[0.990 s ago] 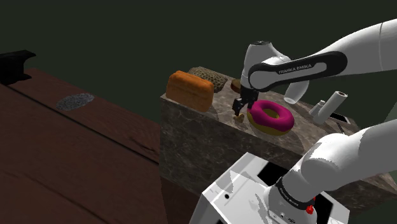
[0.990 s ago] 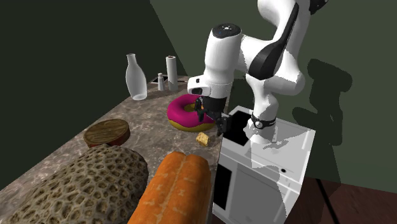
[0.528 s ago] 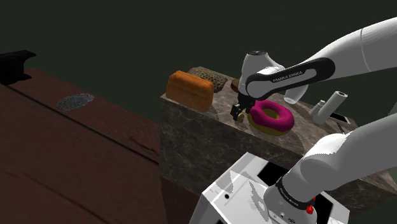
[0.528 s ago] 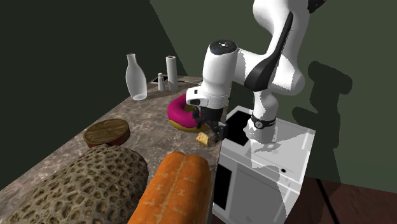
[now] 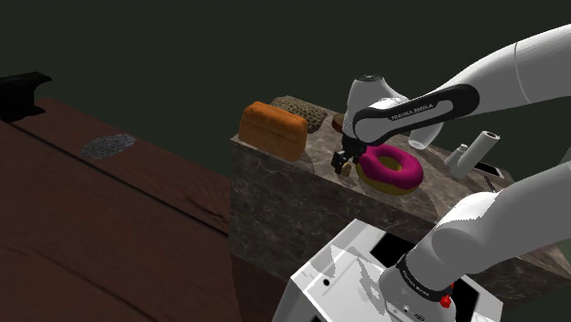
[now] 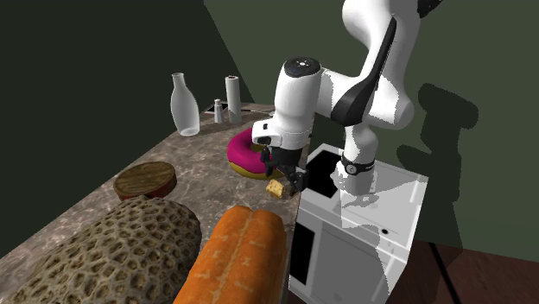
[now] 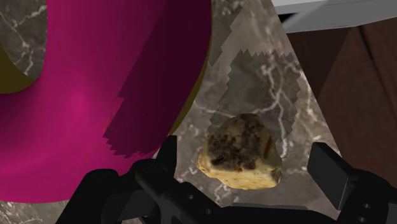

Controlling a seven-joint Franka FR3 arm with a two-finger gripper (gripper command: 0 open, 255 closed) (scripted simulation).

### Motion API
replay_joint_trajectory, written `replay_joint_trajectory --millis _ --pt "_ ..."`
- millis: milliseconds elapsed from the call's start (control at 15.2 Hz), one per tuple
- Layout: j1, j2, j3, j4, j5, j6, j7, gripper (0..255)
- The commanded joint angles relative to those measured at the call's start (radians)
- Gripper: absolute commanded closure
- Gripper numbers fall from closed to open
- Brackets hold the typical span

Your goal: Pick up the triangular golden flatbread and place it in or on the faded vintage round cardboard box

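Lowering over the last second, my gripper is now hanging just above the marble counter, and it is barely shifting in the latest half second. My fingers are standing wide apart and gripping nothing. The flatbread, a small golden lump with a dark browned patch, is lying on the counter directly between them. A gap is showing on either side, so neither finger is touching it. A pink donut is lying just beside my hand, outside one finger, and the frame is cutting off most of its ring. The round box is sitting well apart from my hand, further along the counter toward the orange loaf. In the shoulder view my hand is covering the flatbread. In the second exterior view nearly all of it is showing by my fingertips, near the counter's edge.
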Motion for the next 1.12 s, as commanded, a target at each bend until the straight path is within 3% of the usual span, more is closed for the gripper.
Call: replay_joint_trajectory --millis 0,594,1056 --pt "-0.002 0.002 -0.002 -0.004 0.000 -0.004 0.000 255" --pt "-0.003 0.001 -0.003 -0.007 -0.001 -0.002 0.000 255" --pt "0.004 -0.067 0.001 0.039 0.018 -0.115 -0.023 255"
